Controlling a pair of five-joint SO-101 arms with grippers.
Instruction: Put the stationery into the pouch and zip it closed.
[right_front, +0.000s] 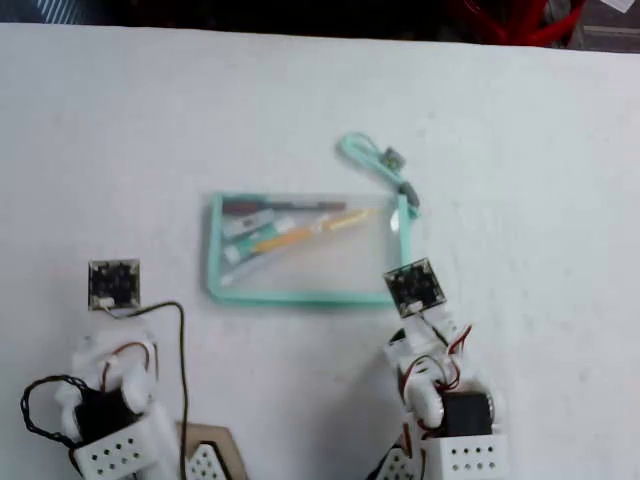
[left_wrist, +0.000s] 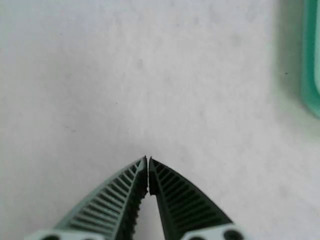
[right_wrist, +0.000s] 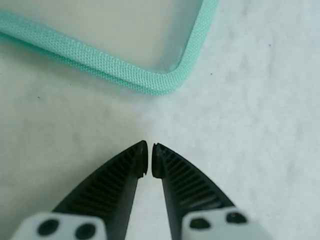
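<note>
Pouch (right_front: 300, 297) lies mid-worktop with the stationery (right_front: 290, 232) already inside. Your left tool (left_wrist: 148, 161) is closed tip to tip on nothing, toward the worktop's near edge and apart from the pouch. The right tool (right_wrist: 149, 146) is the same, closed and empty, just beside the pouch's corner. The zip pull (right_front: 408, 192) sits by the strap (right_front: 365, 160); can't tell if the zip is fully shut. Risk: nothing pins the pouch, so tugging the pull likely drags the whole thing, or you snag the strap instead.
</note>
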